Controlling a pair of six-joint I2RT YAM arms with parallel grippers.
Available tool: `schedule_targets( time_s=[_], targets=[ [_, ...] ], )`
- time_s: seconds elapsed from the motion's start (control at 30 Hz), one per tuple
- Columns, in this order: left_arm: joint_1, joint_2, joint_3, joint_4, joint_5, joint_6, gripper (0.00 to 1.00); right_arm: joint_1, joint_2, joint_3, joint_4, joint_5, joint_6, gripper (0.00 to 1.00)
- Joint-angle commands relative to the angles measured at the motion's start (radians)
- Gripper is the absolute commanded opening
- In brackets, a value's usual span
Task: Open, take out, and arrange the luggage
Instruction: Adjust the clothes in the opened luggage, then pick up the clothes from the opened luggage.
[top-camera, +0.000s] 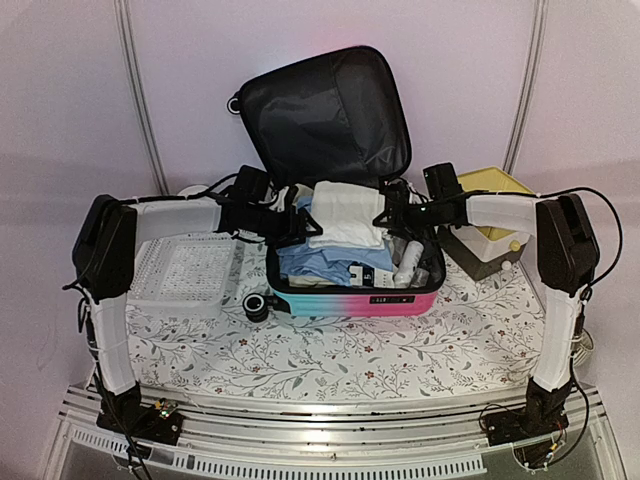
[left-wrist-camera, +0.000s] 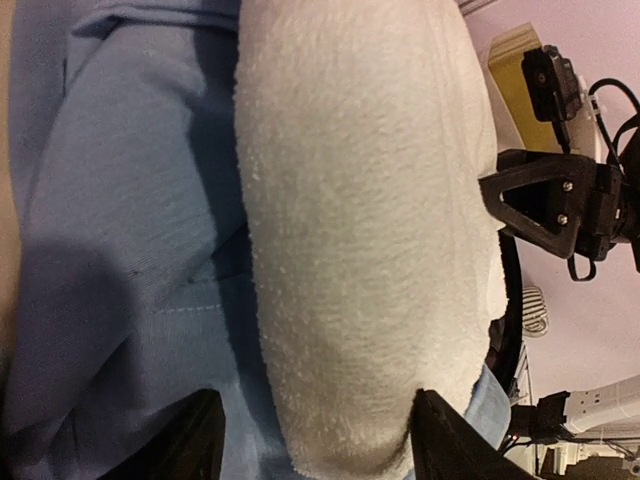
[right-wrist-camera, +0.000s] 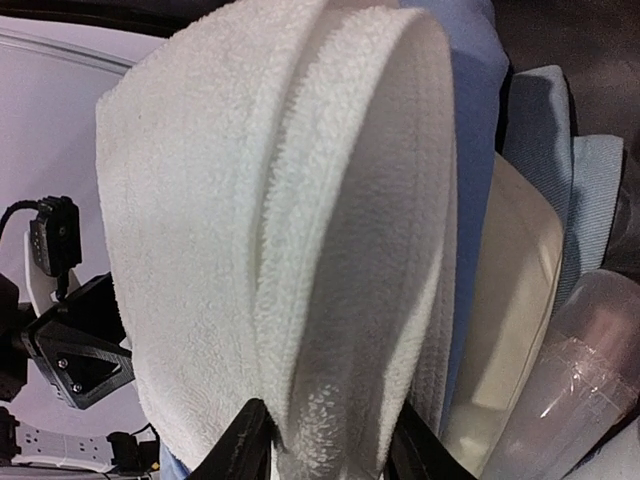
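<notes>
The luggage (top-camera: 350, 300) lay open in the middle of the table, its black-lined lid propped up behind it and its lower half packed full. A folded white towel (top-camera: 345, 215) sat on top of that pile, over blue garments (top-camera: 315, 262).

The main risk, as I judged it, was a lopsided lift. With 2 arms on 1 soft towel, a weak hold on either end would let that end sag, unfold and spill back into the luggage or over its rim. A deep bite could also catch the blue cloth under the towel and drag it out. A clear bottle (right-wrist-camera: 585, 380) lay in the luggage just beside the towel and could be knocked by the right arm.

The left gripper (top-camera: 290, 222) reached in over the luggage's left rim. Its fingers (left-wrist-camera: 440, 440) stood wide, straddling the towel's rounded end: 1 touched the towel, the other rested on blue cloth just beside it, so nothing was clamped.

The right gripper (top-camera: 385, 215) came in over the luggage's right rim. Its fingers (right-wrist-camera: 240, 445) stood narrower, with the towel's folded edge filling the gap and touching both. Whether they truly pinched it I could not tell.
</notes>
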Motion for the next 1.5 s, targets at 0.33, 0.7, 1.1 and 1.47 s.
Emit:
schedule_targets(
  time_s=[0.33, 0.7, 1.1, 1.47],
  targets=[
    [-0.014, 0.036, 0.028, 0.051, 0.067, -0.027, 0.62, -0.006, -0.091, -0.128, 0.075, -0.088, 0.040, 0.44],
    [-0.014, 0.043, 0.032, 0.054, 0.078, -0.029, 0.61, 0.000, -0.088, -0.162, 0.151, -0.169, 0.099, 0.50],
    [-0.015, 0.037, 0.029, 0.053, 0.080, -0.023, 0.61, 0.019, -0.038, -0.124, 0.185, -0.205, 0.135, 0.44],
    [-0.014, -0.072, 0.012, -0.007, -0.020, 0.013, 0.66, 0.024, -0.073, -0.091, 0.185, -0.188, 0.137, 0.05]
  ],
)
